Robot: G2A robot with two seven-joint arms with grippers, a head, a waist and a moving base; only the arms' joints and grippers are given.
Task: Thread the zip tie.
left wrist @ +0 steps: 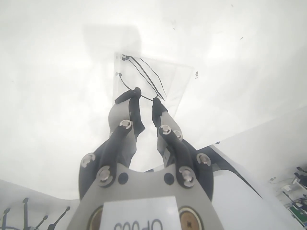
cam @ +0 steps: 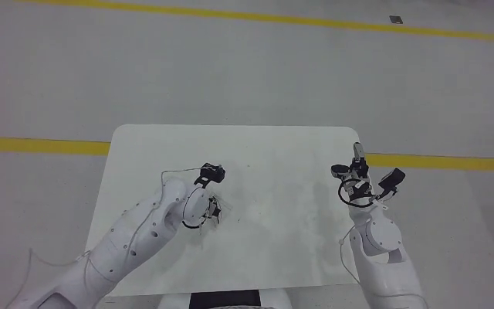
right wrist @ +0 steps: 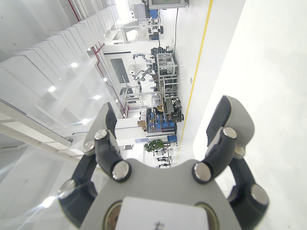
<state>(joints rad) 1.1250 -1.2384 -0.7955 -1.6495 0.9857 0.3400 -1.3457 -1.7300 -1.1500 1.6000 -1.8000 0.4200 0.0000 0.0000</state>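
Narrowly parted, left tool (left wrist: 146, 96) tips touch a zip tie (left wrist: 124, 83); right tool (right wrist: 165, 104) gapes wide

The top view looks down from above the arms onto the whole tabletop (cam: 293, 154). The left wrist view sits just behind the left gripper (left wrist: 146, 98), close above the tabletop and facing it, a patch the top view also covers. The right wrist view, behind the right gripper (right wrist: 165, 105), faces out past the tabletop edge into the hall (right wrist: 156, 72), sharing the far yellow floor line (right wrist: 199, 65) with the top view.
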